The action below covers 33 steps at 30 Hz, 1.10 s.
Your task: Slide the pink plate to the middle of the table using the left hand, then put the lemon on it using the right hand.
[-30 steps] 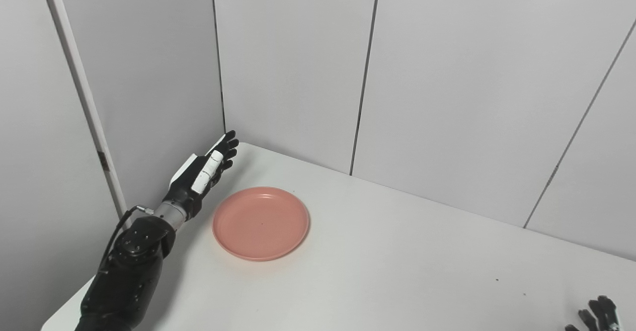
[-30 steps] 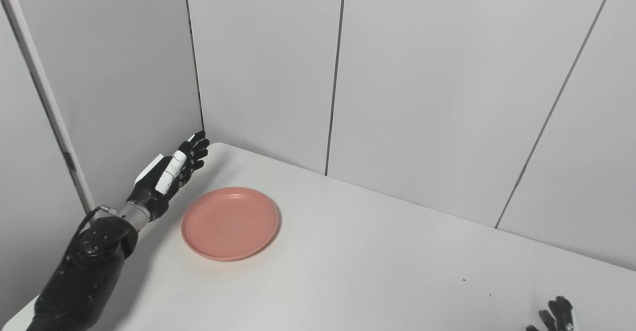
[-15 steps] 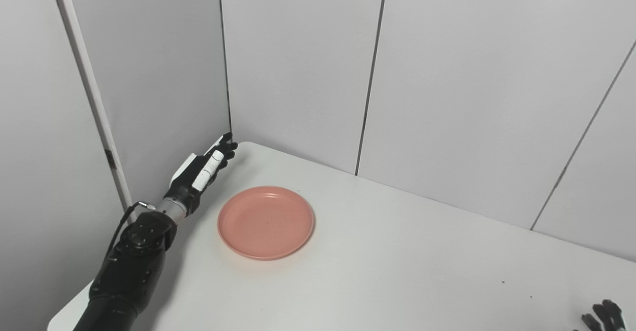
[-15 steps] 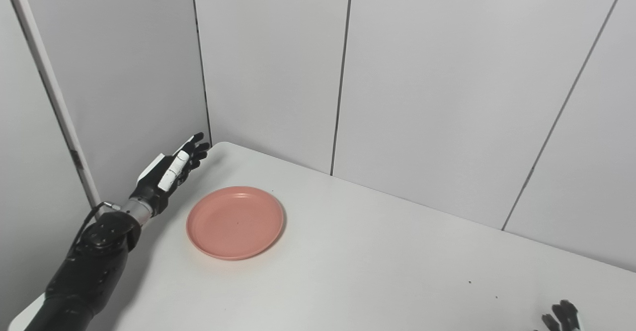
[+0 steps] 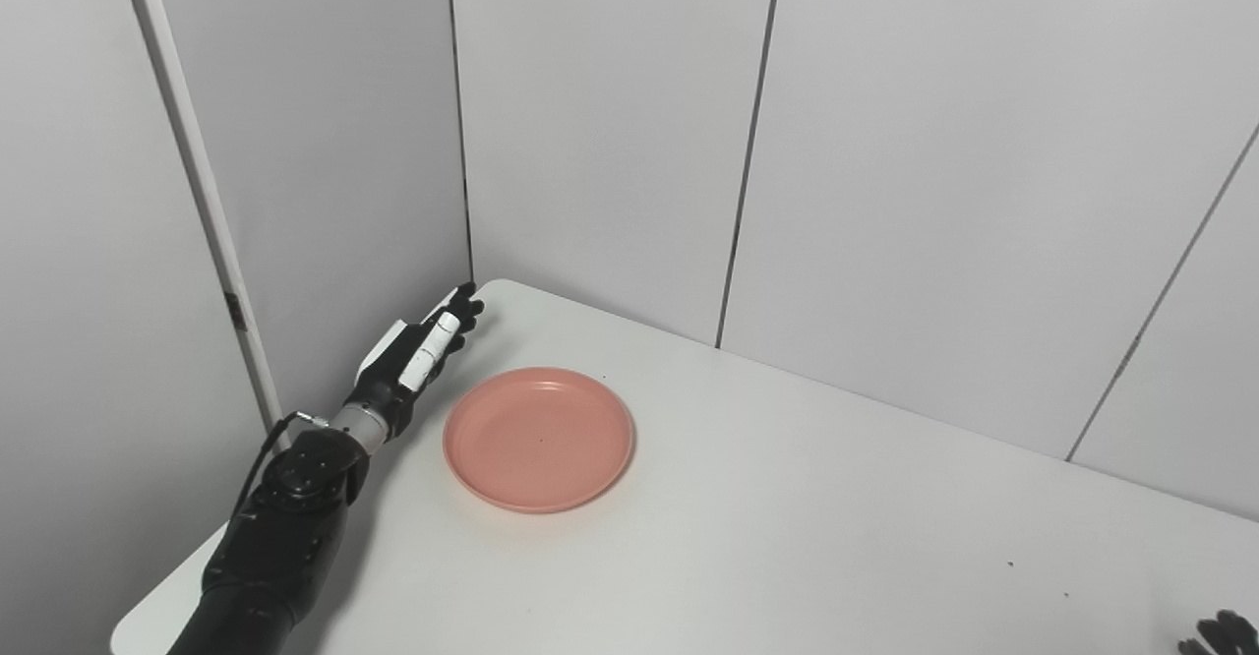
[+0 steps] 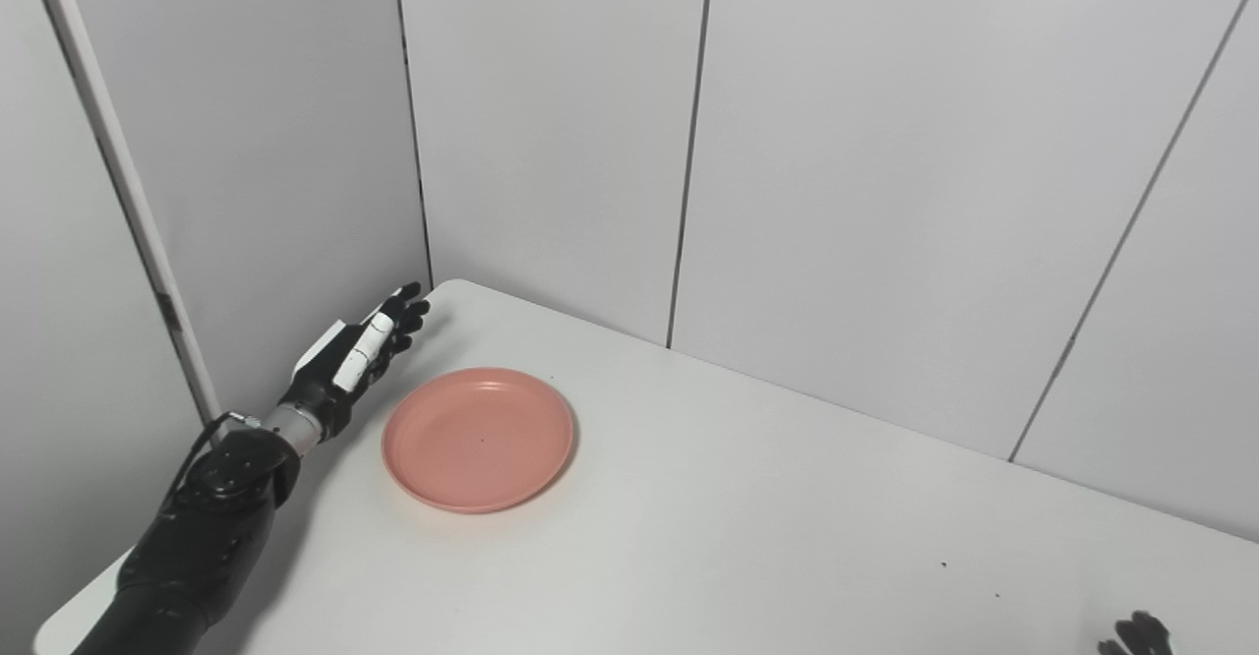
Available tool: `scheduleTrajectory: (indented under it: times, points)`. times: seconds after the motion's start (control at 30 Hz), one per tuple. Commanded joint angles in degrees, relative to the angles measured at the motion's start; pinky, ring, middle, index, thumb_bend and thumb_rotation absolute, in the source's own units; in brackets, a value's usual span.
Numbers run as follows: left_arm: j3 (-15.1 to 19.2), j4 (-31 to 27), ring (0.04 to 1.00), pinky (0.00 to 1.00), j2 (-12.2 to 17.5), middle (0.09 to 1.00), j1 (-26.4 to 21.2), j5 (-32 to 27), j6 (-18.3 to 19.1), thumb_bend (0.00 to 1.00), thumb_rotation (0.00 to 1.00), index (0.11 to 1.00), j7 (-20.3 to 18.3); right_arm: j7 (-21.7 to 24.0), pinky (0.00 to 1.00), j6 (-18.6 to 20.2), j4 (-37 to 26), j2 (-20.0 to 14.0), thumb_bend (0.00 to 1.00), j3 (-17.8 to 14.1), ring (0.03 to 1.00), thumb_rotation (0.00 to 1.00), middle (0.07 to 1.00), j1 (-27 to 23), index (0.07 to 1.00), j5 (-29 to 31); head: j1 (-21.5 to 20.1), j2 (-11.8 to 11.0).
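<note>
Left eye view: pink plate (image 5: 539, 439) is lying flat on the white table (image 5: 787, 537), toward the far left corner, well short of the table's middle. Plate is holding nothing; only bare pink surface is showing inside the rim. Lemon is not appearing in this view. Left hand (image 5: 421, 350) is reaching along the left table edge, beside the grey wall panel (image 5: 325, 144), with its fingers (image 5: 462, 303) extended, lying close together and pointing toward the far corner. It is gripping nothing and is sitting just beside the plate's left rim, a narrow strip of table showing between them. Black forearm (image 5: 285, 527) is entering from the bottom left. Right hand (image 5: 1223, 629) is showing only as dark fingertips at the bottom right corner; cannot tell how its fingers are set.

Right eye view: same layout. Pink plate (image 6: 478, 439) is resting flat and is carrying nothing. Left hand (image 6: 354, 358) is lying to the plate's left, apart from the rim, fingers straight and side by side, clamped on nothing. Right hand (image 6: 1136, 631) is again cropping out at the bottom right edge, well apart from the plate, finger state unreadable. Two small dark specks (image 6: 969, 579) are marking the table near the right side.
</note>
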Motion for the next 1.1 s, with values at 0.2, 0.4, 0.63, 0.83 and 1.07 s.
scheduleTrajectory:
  times: [0.2, 0.4, 0.63, 0.83, 1.07]
  points:
    - [-0.3, 2.3, 0.989, 1.0, 0.5, 0.985, -3.0, 0.6, -3.4, 0.81, 1.0, 0.98, 1.0, 0.1, 0.85, -1.3, 0.1, -0.9, 0.8, -0.5, 0.92, 0.98, 0.939, 1.0, 0.948, 0.1, 0.1, 0.0]
    - [-0.3, 3.4, 0.992, 0.99, -0.2, 0.98, -2.5, -0.6, -3.5, 0.85, 1.0, 0.959, 0.3, -0.3, 0.84, -0.9, -0.4, -0.7, 0.79, -0.5, 0.91, 0.98, 0.931, 1.2, 0.939, -0.3, 0.0, 0.3]
    - [-0.9, 7.4, 0.995, 1.0, -0.7, 0.982, -2.7, -0.7, -7.1, 0.83, 1.0, 0.975, -0.7, 0.2, 0.83, -1.2, -0.8, -0.5, 0.76, -0.6, 0.901, 0.97, 0.922, 1.5, 0.934, 0.8, 0.0, 0.5]
    - [-1.2, 10.4, 0.964, 0.98, -1.2, 0.968, -3.0, -1.1, -10.1, 0.85, 1.0, 0.963, -1.5, -0.4, 0.82, -0.6, -1.4, -0.6, 0.76, -0.6, 0.902, 0.98, 0.927, 1.6, 0.934, -0.1, -0.1, 0.7]
    - [-0.9, 9.0, 0.936, 0.93, -2.4, 0.941, -2.1, -3.6, -10.3, 0.83, 1.0, 0.942, -2.7, -0.4, 0.79, -0.4, -1.4, -0.4, 0.76, -0.6, 0.892, 0.97, 0.919, 1.5, 0.923, 0.1, -0.4, 0.6]
